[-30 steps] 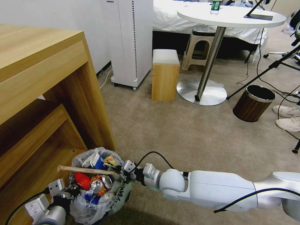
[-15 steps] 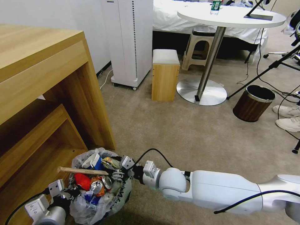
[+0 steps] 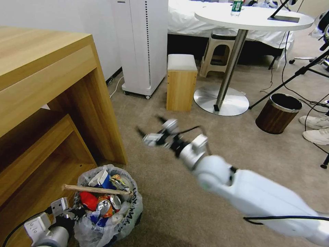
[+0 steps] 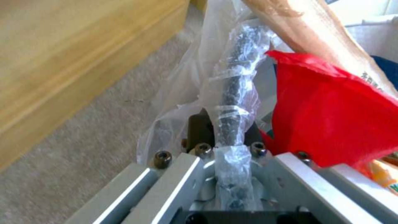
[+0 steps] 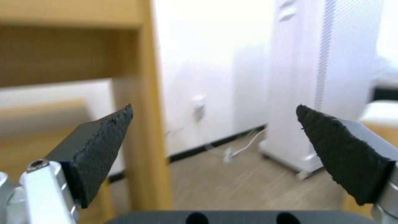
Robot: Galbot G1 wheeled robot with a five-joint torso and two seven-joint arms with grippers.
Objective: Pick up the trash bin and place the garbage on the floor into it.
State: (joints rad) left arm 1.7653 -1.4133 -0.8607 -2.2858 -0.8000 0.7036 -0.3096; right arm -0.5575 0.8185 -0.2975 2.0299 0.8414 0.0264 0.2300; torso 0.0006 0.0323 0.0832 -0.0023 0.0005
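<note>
Your left hand [image 3: 73, 215] sits low at the near left, clamped on the rim of the trash bin [image 3: 128, 219]; in the left wrist view the bag-wrapped black rim [image 4: 234, 102] runs straight between its closed fingers. The bin stands on the beige floor [image 3: 205, 144] just beside the foot of the wooden desk [image 3: 51, 89], its crinkled white bag [image 3: 135, 209] spilling over the edge.

The garbage is inside and heaped to the top: a wooden stick [image 3: 96, 189] lies across the opening, with a blue-white paper cup [image 3: 104, 178] behind it, a red wrapper [image 3: 88, 200] at the left, and a crushed can [image 3: 102, 206] near the middle.

Your right hand [image 3: 149, 128] hangs in the air over bare carpet, well apart from the bin and higher than it. Its fingers [image 5: 97, 146] are spread wide with nothing between them, pointing toward the desk's leg and the white wall unit [image 3: 140, 44].
</note>
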